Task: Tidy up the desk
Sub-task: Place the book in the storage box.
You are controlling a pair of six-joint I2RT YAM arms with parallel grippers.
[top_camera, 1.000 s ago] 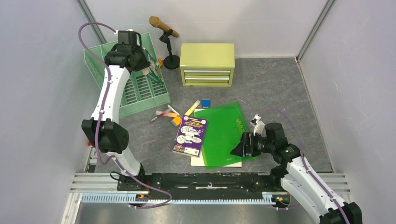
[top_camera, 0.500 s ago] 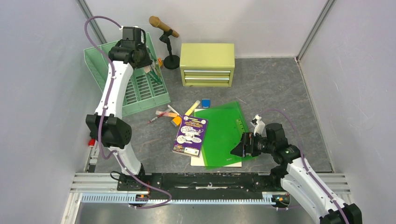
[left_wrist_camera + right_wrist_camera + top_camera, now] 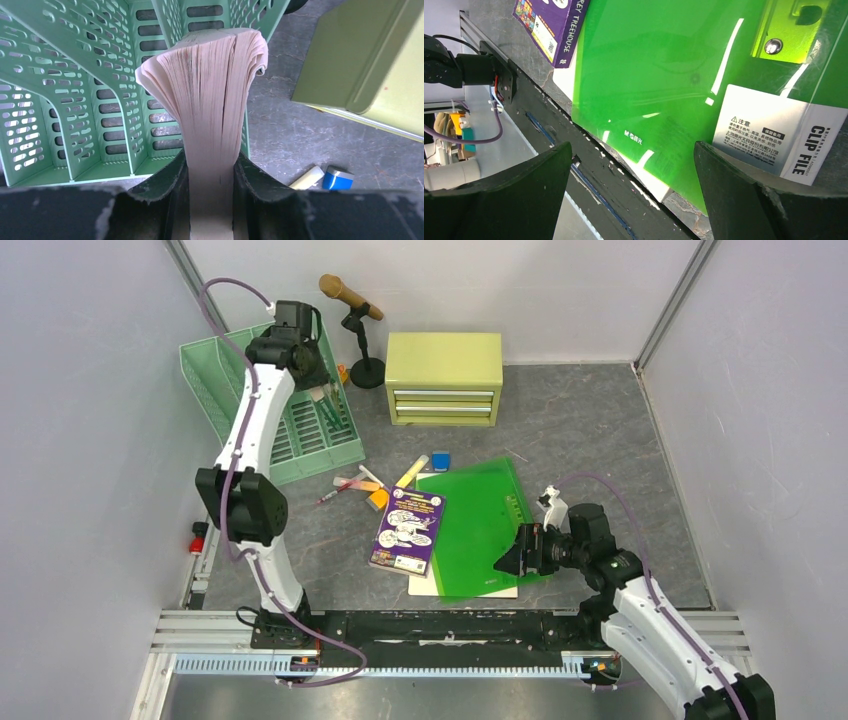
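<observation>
Grey desk (image 3: 580, 430) underlies everything | left gripper (image 3: 211, 162) clamped on paper pad (image 3: 210, 90), green rack (image 3: 75, 100) just beyond | right gripper (image 3: 631, 150) spread wide, empty, over clip file (image 3: 649, 75) | purple book (image 3: 408, 530) beside it, both unsorted

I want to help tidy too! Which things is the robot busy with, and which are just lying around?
Busy with: thick pad of pages, pinched in the left hand; green file rack right by it; green clip file in front of the open right hand.
Lying around on the desk: purple book, blue eraser, pens, microphone, yellow-green cabinet.
</observation>
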